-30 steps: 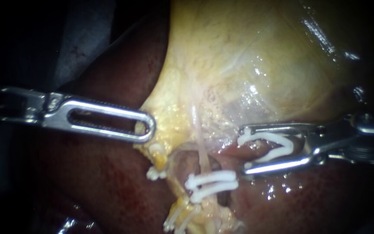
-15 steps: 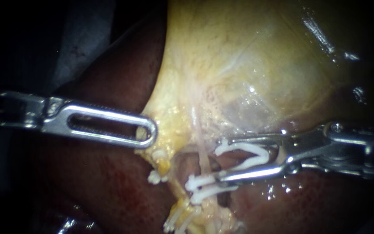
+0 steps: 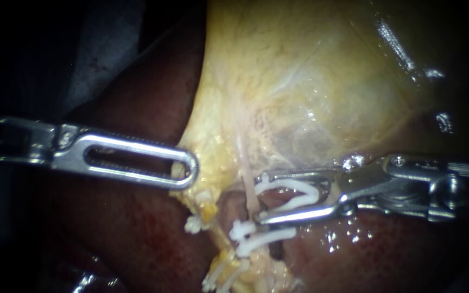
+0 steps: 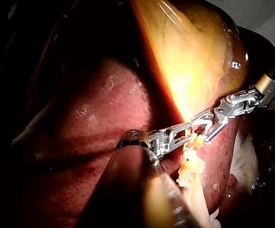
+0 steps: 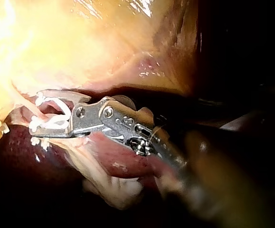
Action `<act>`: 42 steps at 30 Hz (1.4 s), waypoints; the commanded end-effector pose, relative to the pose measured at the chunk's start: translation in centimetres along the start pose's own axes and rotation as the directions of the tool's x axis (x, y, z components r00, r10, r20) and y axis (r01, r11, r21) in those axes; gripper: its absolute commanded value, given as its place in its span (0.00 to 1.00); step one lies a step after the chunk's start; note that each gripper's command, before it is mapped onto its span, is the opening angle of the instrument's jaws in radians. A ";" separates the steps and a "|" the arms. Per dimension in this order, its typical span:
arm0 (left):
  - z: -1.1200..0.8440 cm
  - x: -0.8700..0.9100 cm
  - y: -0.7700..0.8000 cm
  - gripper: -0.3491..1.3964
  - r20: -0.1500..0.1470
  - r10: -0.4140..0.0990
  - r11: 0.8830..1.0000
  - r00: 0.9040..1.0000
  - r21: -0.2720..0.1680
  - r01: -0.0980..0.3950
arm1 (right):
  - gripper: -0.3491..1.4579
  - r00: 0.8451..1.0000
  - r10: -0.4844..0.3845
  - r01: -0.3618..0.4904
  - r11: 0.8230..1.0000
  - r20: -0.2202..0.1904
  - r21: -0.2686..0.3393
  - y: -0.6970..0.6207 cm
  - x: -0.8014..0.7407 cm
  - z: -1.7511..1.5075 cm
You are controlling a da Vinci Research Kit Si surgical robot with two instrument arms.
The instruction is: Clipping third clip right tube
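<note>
Endoscope view: the right instrument lies level across the liver. Its jaws stand apart, each pressing one leg of an open clip. The clip's mouth reaches the right tube, a pale strand running down from the gallbladder. I cannot tell whether the strand is already inside the mouth. Two set clips cross the same tube just beneath the lower jaw, whose tip touches or overlaps their upper edge. The gallbladder wall hangs close over the upper jaw. A smaller left clip sits on the yellow edge nearby. The left instrument is closed on that gallbladder edge, well apart from the right jaws. In the right wrist view, folds of pale tissue lie under the right instrument.
</note>
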 end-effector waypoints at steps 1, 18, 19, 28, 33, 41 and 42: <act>0.00 0.00 -0.01 0.00 0.000 0.000 1.000 1.000 0.000 0.000 | 0.47 1.000 0.000 0.000 1.000 -0.001 -0.001 0.02 -0.01 0.01; 0.01 0.01 -0.01 0.00 0.001 0.000 1.000 1.000 -0.001 0.000 | 0.46 1.000 -0.002 0.002 1.000 0.017 0.024 -0.04 0.10 0.35; 0.01 0.01 -0.01 0.00 0.001 0.000 1.000 1.000 -0.001 0.000 | 0.45 1.000 -0.002 0.001 1.000 0.017 0.024 -0.04 0.11 0.35; 0.01 0.00 -0.01 0.00 0.000 0.000 1.000 1.000 -0.001 0.000 | 0.43 1.000 0.012 -0.012 1.000 0.015 0.027 -0.05 0.31 0.27; 0.01 0.01 0.00 0.00 0.001 0.000 1.000 1.000 -0.001 0.000 | 0.43 1.000 0.023 -0.023 1.000 0.008 0.019 -0.04 0.38 0.26; 0.01 0.01 0.00 0.00 0.001 0.001 1.000 1.000 -0.001 -0.001 | 0.34 1.000 0.024 -0.024 1.000 0.001 0.008 -0.02 0.39 0.26; 0.01 0.01 0.00 0.00 0.001 0.001 1.000 1.000 -0.001 -0.001 | 0.27 1.000 0.025 -0.025 1.000 0.001 0.008 -0.01 0.40 0.24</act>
